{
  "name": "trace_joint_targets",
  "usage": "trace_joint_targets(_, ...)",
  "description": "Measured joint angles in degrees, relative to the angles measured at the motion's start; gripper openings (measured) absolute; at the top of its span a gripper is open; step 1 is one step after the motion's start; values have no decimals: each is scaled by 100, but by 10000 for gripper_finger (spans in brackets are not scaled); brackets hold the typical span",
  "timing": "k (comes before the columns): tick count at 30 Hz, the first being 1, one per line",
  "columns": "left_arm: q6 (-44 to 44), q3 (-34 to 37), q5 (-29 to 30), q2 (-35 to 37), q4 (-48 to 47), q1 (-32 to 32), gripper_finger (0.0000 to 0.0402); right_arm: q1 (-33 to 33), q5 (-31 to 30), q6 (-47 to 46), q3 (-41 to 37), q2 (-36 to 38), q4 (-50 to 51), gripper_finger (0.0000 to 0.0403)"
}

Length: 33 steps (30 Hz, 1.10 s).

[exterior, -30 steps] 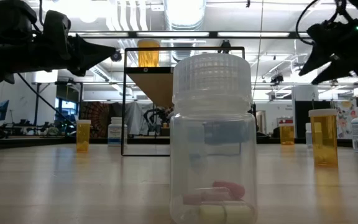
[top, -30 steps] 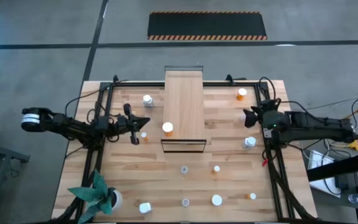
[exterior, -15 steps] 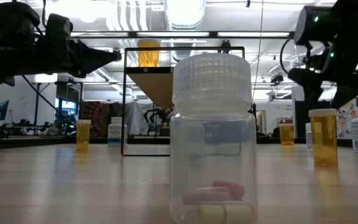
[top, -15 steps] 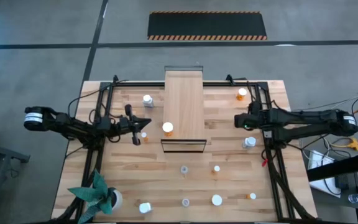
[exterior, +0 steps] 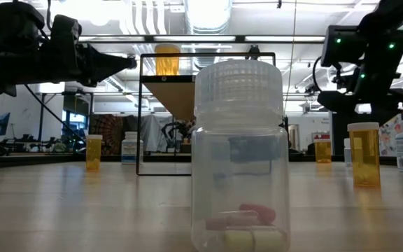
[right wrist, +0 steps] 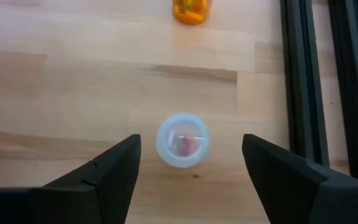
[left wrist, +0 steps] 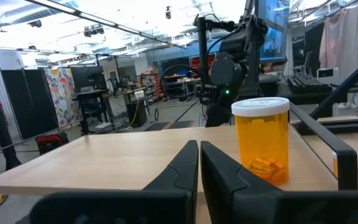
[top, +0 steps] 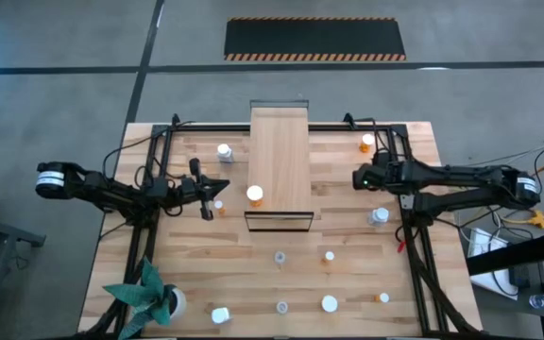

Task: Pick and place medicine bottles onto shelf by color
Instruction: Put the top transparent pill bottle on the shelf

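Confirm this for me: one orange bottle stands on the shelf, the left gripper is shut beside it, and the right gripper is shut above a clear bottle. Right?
Not quite. The right gripper is open, not shut: the right wrist view shows its fingers spread wide above the clear bottle. The rest holds: one orange bottle stands on the shelf, and the left gripper is shut beside it.

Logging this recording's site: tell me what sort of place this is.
Probably a robotics lab or workshop: two arms work at a butcher-block table set with medicine bottles, on a concrete floor with a hazard-striped mat; more equipment stands behind.
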<state>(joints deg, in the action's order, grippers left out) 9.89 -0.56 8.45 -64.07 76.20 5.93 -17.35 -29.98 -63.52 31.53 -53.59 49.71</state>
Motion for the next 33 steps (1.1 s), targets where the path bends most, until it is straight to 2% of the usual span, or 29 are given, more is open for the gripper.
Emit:
trace_joint_targets(8,0,0,0,0,5,0,1,-153,55,187,-4,-298,-253,261)
trace_joint_targets(17,0,0,-2,0,5,0,2,-212,139,299,-5,-711,-496,204)
trace_joint_targets(25,-2,-4,-2,3,14,0,2,-295,304,630,-12,-1104,-1043,171)
trace_joint_targets(33,-2,-4,-1,9,12,0,2,-295,357,1165,118,-915,-1069,127)
